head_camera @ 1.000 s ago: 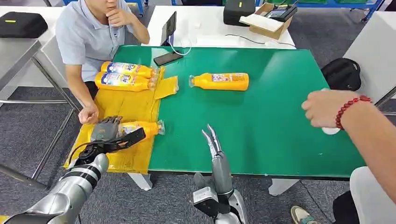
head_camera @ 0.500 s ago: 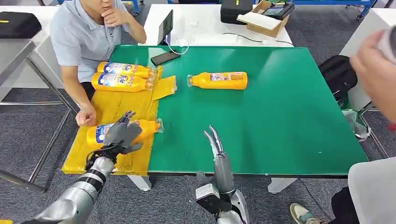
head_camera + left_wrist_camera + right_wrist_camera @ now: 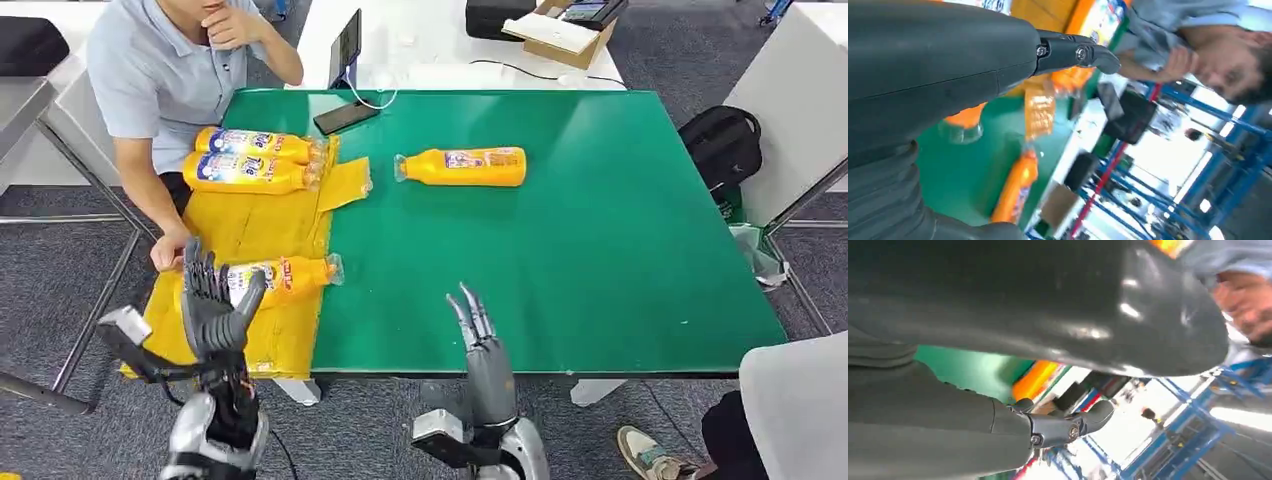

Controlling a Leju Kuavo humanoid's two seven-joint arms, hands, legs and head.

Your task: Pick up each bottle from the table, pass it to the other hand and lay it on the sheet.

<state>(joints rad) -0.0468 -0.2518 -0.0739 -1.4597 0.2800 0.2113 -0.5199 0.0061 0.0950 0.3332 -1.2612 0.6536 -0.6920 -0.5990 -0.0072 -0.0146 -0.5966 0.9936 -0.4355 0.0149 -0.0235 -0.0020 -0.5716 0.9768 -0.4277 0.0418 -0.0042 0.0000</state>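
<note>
Three orange bottles lie on the yellow sheet (image 3: 250,225) at the table's left: two side by side at the far end (image 3: 255,146) (image 3: 248,173), one nearer me (image 3: 285,275). A fourth orange bottle (image 3: 462,166) lies on its side on the green table (image 3: 560,250), also seen blurred in the left wrist view (image 3: 1015,189). My left hand (image 3: 215,305) is raised over the sheet's near edge, fingers spread, holding nothing, just short of the near bottle. My right hand (image 3: 478,335) stands at the table's front edge, fingers straight and empty.
A seated person (image 3: 165,80) is at the table's left, one hand (image 3: 167,250) resting on the sheet's edge. A phone (image 3: 345,118) lies at the table's far side. Another person's grey sleeve (image 3: 795,400) is at the lower right. A black backpack (image 3: 725,145) sits on the floor.
My left hand let go of the near bottle, which now lies on the sheet, and lifted back with fingers spread. The other person's arm at the right withdrew. The camera shifted slightly.
</note>
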